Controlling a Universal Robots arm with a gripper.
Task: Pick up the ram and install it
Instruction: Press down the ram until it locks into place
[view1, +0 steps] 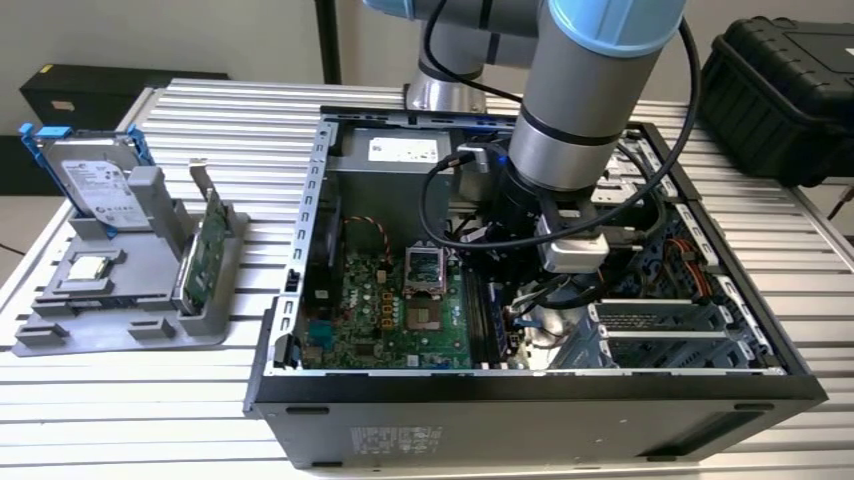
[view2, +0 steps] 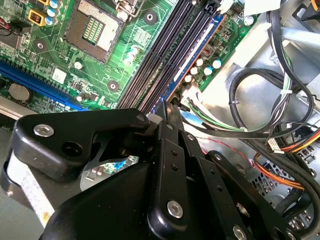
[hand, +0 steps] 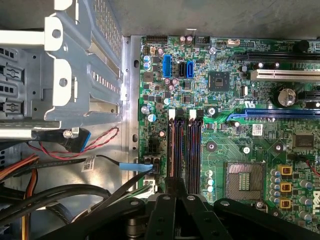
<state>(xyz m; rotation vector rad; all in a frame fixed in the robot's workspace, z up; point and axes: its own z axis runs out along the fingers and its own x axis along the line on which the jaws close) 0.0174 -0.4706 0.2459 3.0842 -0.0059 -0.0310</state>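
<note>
On a slatted metal worktop, an open computer case lies on its side as the robot arm reaches down into it, the gripper poised low over the green motherboard directly above the black memory slots. In the second wrist view the black fingers appear drawn close together at the near end of the slots, with a thin blue-edged board running along them that looks like the ram, just ahead of the gripper tips; whether the fingers actually clamp it cannot be told. Judged from here, doing this step well means keeping the stick parallel to its slot, centred between the end clips, and pressing straight down without tilt. The loose cables beside the gripper could snag the wrist. Off to one side, a grey holder carries a hard drive and a green card.
</note>
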